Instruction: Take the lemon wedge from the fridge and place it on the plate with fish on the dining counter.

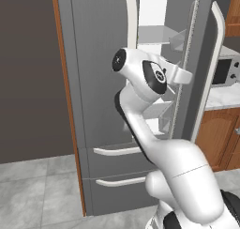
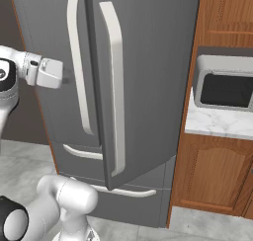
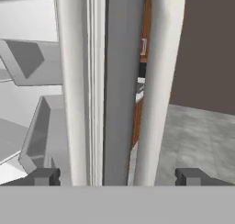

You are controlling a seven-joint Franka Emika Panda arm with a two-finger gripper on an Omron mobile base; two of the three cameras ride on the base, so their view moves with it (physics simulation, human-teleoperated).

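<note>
Lemon wedge cannot be made out in any of the pictures, so where it lies inside the fridge [image 1: 108, 106] cannot be told. That tall grey fridge fills the middle of both base views. Its right door [image 1: 199, 78] stands partly swung out, and through the gap beside it the white inside shows, with a glass shelf [image 1: 157, 35] near the top and grey door bins [image 3: 32, 62] lower down. The left door [image 2: 54, 72] looks shut. Two drawers sit below the doors, each with a pale bar handle [image 1: 117, 151].

The white arm [image 1: 154, 129] rises in front of the fridge and bends toward the gap between the doors. In the hand view the gripper [image 3: 117, 176] has its jaws spread wide apart, holding nothing. Between the two dark fingertips [image 3: 45, 176] stand the grey edge of the open door [image 3: 118, 90] and its long pale handle [image 3: 158, 90], which runs from top to bottom of that view; the fingertips do not touch either.

To the right of the fridge are wooden cabinets [image 2: 212, 176], a strip of white marble worktop [image 2: 217, 122] and a grey microwave [image 2: 225, 87] on it. Grey floor tiles [image 1: 37, 186] lie in front of the fridge, and a dark wall [image 1: 28, 73] stands to its left.
</note>
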